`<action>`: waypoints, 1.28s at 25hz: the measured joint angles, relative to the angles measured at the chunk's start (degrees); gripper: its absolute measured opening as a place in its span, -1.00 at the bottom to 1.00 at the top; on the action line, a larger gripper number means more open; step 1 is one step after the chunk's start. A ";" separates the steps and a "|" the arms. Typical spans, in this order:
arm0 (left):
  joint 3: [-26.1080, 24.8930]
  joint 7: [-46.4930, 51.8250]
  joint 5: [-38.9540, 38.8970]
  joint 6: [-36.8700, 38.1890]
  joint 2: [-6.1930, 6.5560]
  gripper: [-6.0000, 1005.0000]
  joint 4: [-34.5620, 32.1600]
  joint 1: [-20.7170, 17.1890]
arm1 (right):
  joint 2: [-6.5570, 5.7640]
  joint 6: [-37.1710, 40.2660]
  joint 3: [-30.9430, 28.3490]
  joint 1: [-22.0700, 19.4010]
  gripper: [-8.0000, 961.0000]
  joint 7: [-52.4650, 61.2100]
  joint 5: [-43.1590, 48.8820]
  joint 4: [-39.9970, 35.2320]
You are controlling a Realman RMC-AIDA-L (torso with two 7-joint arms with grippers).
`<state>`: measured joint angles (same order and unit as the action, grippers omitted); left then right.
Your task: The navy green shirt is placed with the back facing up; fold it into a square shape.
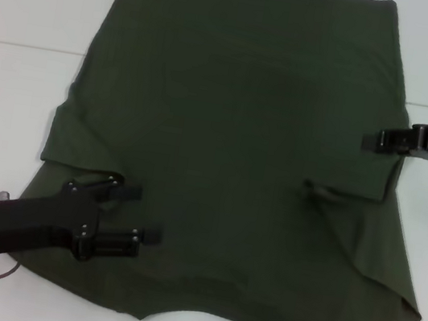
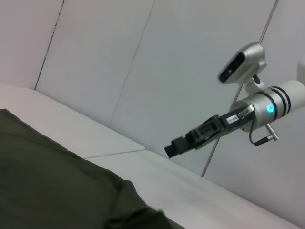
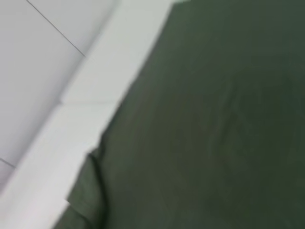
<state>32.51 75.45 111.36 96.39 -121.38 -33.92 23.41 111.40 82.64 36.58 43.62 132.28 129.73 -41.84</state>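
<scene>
The navy green shirt (image 1: 235, 131) lies spread flat on the white table (image 1: 27, 1), plain side up, with both sleeves folded inward onto the body. My left gripper (image 1: 136, 213) hovers open over the shirt's near left part, nothing between its fingers. At the shirt's right edge, just above the folded-in sleeve, is my right gripper (image 1: 373, 140); it is partly open and holds no cloth. The left wrist view shows the shirt (image 2: 47, 181) below and the right gripper (image 2: 174, 147) in the air beyond it. Shirt cloth (image 3: 214, 119) fills most of the right wrist view.
White table surface (image 2: 190, 191) surrounds the shirt on all sides, with a seam line across it at mid-depth (image 1: 29, 44). A pale wall (image 2: 167, 57) stands behind the table. The table edge (image 3: 95, 86) runs beside the shirt in the right wrist view.
</scene>
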 joint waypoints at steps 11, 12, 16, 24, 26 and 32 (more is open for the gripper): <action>-1.48 7.97 -0.70 0.08 0.37 0.87 -0.10 0.39 | 0.61 4.79 -0.34 -6.66 0.08 -14.93 -13.89 1.68; -2.22 10.77 -0.71 0.23 0.58 0.87 -0.27 0.43 | 1.11 5.60 -0.35 -8.35 0.18 -18.92 -15.77 1.69; -3.01 20.26 -0.36 1.88 2.86 0.87 -0.60 0.38 | 4.95 7.19 -0.41 -16.71 0.55 -38.35 -21.85 1.75; -3.58 42.22 3.86 3.48 8.36 0.87 -6.40 -1.98 | 8.00 12.93 -0.49 -26.92 0.92 -69.16 -27.96 10.35; -3.63 48.13 7.15 3.53 9.18 0.87 -10.09 -2.61 | 8.09 13.53 -0.27 -27.98 0.93 -73.23 -27.85 12.00; -3.68 59.64 18.23 1.47 10.12 0.87 -13.34 -1.40 | 8.33 13.55 0.16 -29.20 0.93 -82.25 -25.88 16.62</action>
<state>28.83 135.09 129.59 97.86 -111.25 -47.26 22.02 119.74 96.19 36.75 14.42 50.03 103.85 -25.22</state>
